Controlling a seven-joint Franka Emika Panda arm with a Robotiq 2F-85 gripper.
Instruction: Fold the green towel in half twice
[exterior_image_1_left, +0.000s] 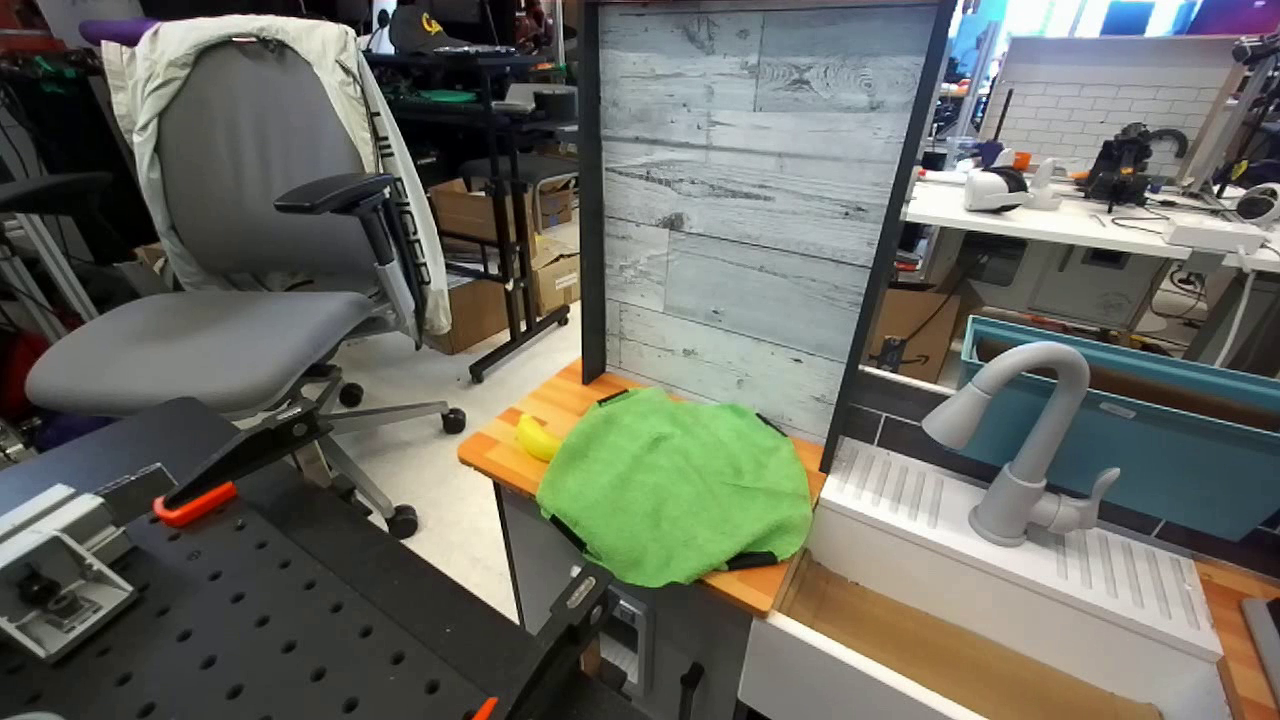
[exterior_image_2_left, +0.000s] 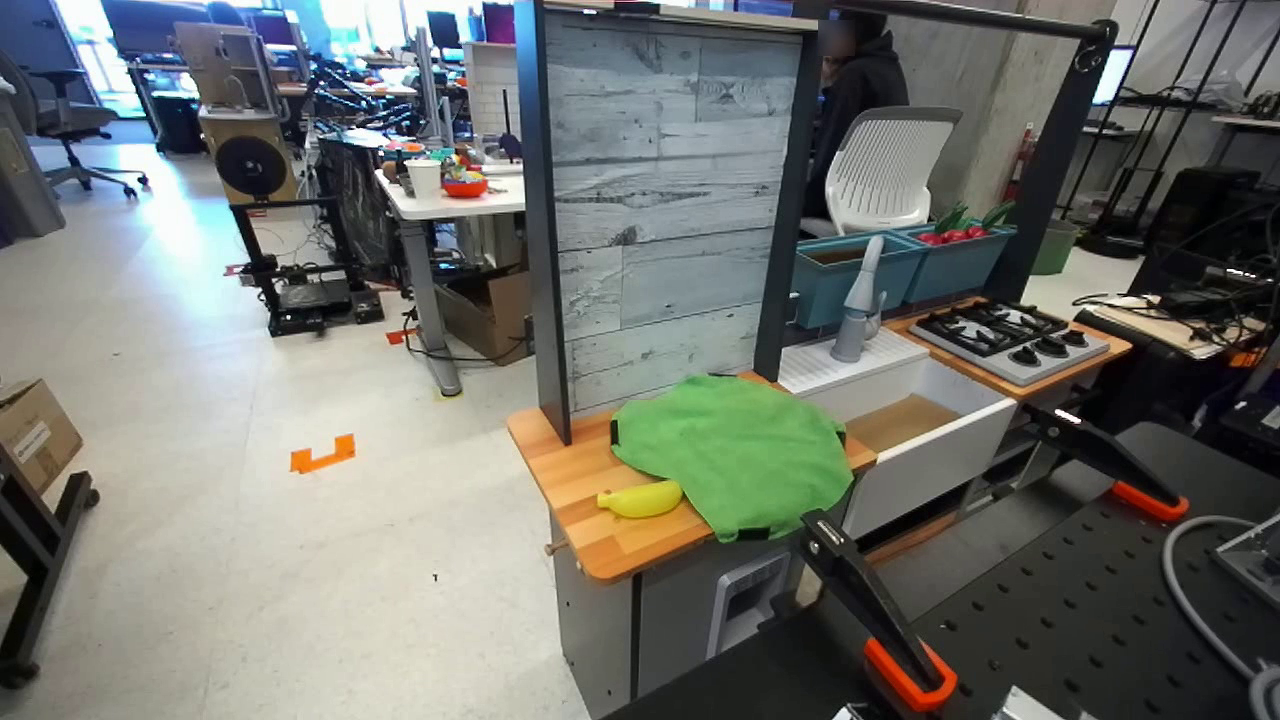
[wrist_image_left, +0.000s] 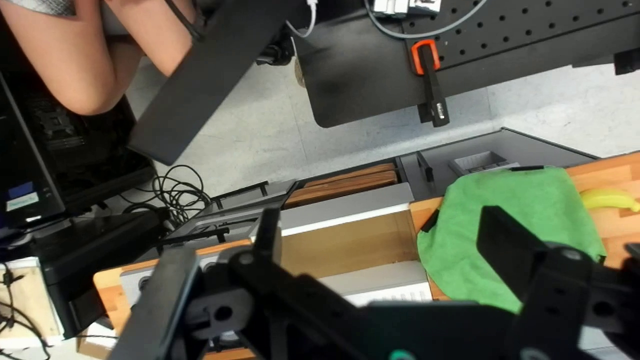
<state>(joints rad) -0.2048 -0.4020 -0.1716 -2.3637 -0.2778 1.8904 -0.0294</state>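
The green towel (exterior_image_1_left: 680, 480) lies spread out and slightly rumpled on the small wooden tabletop (exterior_image_1_left: 490, 448). Several black patches show at its edges, and its front part hangs over the tabletop's front edge. It also shows in an exterior view (exterior_image_2_left: 735, 450) and at the right of the wrist view (wrist_image_left: 520, 215). My gripper (wrist_image_left: 381, 216) is open and empty in the wrist view, its fingers wide apart, high above the counter. One finger overlaps the towel in that picture; the other is over the sink area. The gripper is out of view in both exterior views.
A yellow toy banana (exterior_image_2_left: 640, 499) lies beside the towel. A grey plank panel (exterior_image_1_left: 740, 180) stands behind it. The sink (exterior_image_1_left: 1000, 620) with a grey faucet (exterior_image_1_left: 1030, 440) adjoins the tabletop. A black perforated table with clamps (exterior_image_2_left: 870, 600) stands in front.
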